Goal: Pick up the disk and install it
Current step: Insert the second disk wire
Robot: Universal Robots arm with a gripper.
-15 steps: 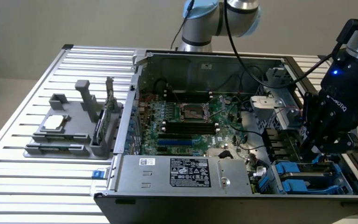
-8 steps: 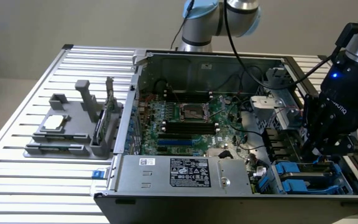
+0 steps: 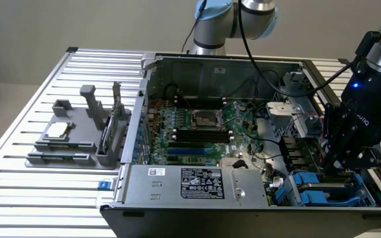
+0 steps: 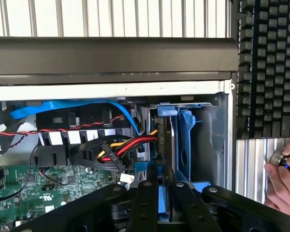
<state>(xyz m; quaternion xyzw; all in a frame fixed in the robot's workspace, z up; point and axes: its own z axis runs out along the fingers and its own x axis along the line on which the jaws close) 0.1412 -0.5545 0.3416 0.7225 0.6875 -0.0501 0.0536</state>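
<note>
Hand (image 3: 339, 166) is hanging low over the drive bay in the case (image 3: 177, 218), fingers nearly closed on the disk (image 4: 164, 205) by its blue carrier (edge-on between them). Likely heavy, rigid, shock-sensitive; plastic rails look the safest hold, though slick.

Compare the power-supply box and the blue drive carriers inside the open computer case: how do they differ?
The power-supply box is grey metal with a printed label; the blue drive carriers are bright plastic. The box lies along the case's near edge, while the carriers sit in the corner bay under the gripper. Both sit inside the case.
</note>
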